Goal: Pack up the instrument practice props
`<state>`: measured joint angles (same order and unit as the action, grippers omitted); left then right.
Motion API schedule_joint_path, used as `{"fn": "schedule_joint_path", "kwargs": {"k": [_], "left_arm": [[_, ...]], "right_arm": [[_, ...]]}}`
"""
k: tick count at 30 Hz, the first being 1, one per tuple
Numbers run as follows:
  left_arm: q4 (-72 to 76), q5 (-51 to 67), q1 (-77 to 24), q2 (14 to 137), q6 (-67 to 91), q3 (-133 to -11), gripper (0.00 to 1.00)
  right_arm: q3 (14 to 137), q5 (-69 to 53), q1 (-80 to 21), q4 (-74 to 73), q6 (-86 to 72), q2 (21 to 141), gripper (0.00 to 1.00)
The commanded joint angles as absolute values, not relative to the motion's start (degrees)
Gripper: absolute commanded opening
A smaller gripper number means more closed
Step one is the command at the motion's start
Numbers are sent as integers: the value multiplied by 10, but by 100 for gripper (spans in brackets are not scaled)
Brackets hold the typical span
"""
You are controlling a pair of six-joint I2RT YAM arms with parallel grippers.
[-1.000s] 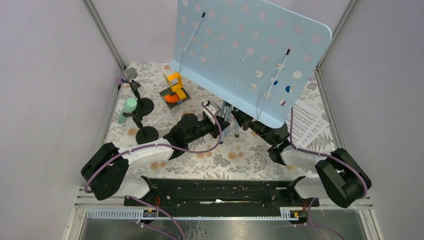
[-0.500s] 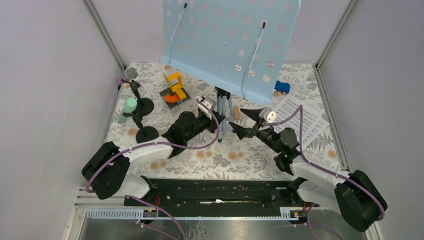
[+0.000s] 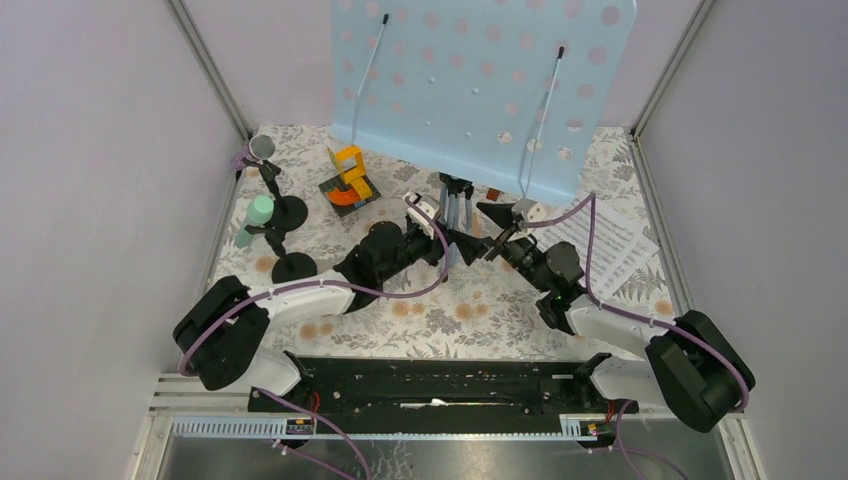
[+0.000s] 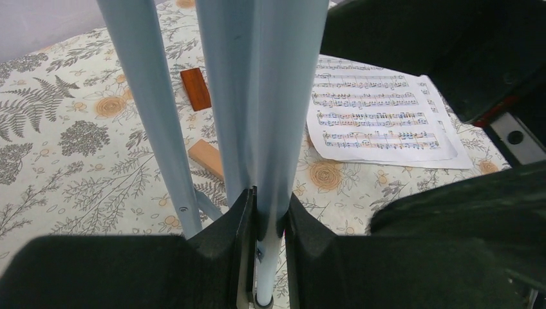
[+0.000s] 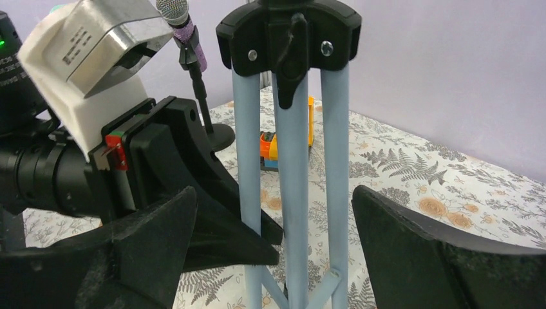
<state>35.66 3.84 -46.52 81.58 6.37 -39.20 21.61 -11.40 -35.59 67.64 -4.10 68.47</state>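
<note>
Far left we see a purple glitter toy microphone (image 3: 261,148) clipped in a black round-based mic holder (image 3: 290,212). Just in front is a mint-green toy microphone (image 3: 258,214) in a second black round-based holder (image 3: 294,268). Both stand on the floral-print table cloth (image 3: 450,315), well apart from either gripper. Right of them sits an orange and yellow block toy (image 3: 348,178).

The left gripper (image 3: 450,243) reaches in low from the left. In its wrist view we see its fingers (image 4: 222,244) pinched narrow on one pale blue tripod leg (image 4: 270,129), gripping it. The pale blue perforated music rack (image 3: 480,80) stands upright on those legs at the back middle of the table, its panel above both grippers. A black plastic hub (image 5: 288,29) joins the legs at the top.

The right gripper (image 3: 483,228) comes in from the right with its jaws spread wide. In its wrist view the legs stand between its fingers (image 5: 418,251) with a gap on either side, so we mark the rack as held by the left gripper only.

A dark brown wooden block (image 4: 195,89) and a lighter wooden block (image 4: 207,159) lie on the cloth beyond the legs. Far right, the white sheet-music page (image 3: 615,245) lies flat beside the right arm, apart from both grippers.
</note>
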Motion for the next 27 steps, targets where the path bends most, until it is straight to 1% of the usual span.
{"fn": "schedule_joint_path", "kwargs": {"k": [1, 9, 19, 20, 21, 22, 23, 24, 27], "left_arm": [[260, 52, -477, 848, 79, -391, 0], [262, 48, -484, 847, 80, -380, 0], [257, 51, -487, 853, 80, -376, 0], [255, 44, -488, 853, 82, -376, 2], [254, 38, -488, 852, 83, -374, 9], [251, 32, -487, 849, 85, -373, 20], [249, 25, -488, 845, 87, -369, 30], [248, 19, -487, 839, 89, -365, 35], [247, 8, -487, 820, 90, -349, 44]], "right_arm": [[257, -100, -360, 730, -51, 711, 97], [296, -70, -360, 729, -32, 756, 97], [355, -78, -360, 730, -4, 842, 97], [360, -78, -360, 733, -3, 851, 96], [361, -74, -361, 741, -2, 860, 96], [362, -70, -360, 750, -3, 867, 95], [363, -67, -360, 758, -6, 876, 93], [366, -66, -360, 763, -8, 883, 90], [378, -81, -360, 766, -7, 907, 82]]}}
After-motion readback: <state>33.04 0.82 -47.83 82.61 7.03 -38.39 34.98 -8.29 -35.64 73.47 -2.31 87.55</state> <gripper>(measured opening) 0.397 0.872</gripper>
